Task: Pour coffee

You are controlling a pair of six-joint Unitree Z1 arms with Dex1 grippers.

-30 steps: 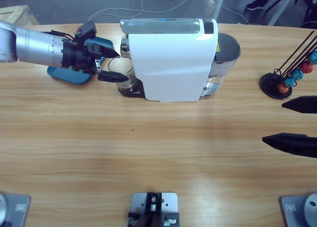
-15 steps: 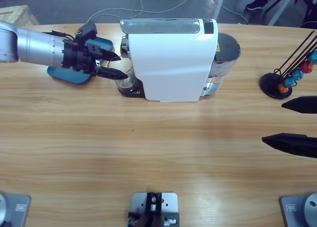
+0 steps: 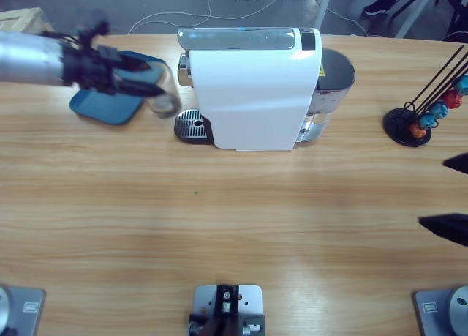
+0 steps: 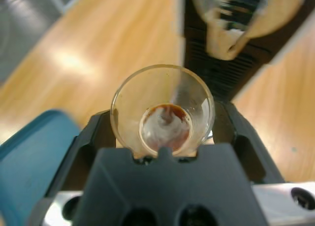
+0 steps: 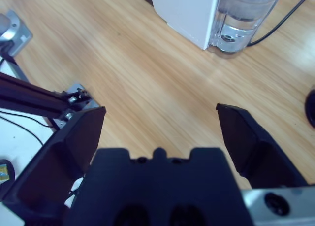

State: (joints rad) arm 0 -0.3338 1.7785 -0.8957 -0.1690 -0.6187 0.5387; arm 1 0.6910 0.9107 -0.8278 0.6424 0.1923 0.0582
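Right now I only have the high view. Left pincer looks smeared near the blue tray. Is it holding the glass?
Observer: Yes. In the left wrist view the left pincer is clamped on the small clear glass.
Operator: Anything in it?
Observer: A little dark coffee sits at the base, with a pale patch in the middle.
Operator: Right pincer? I see only black tips at the edge.
Observer: The right pincer is wide open and empty over bare table, facing the white coffee machine.
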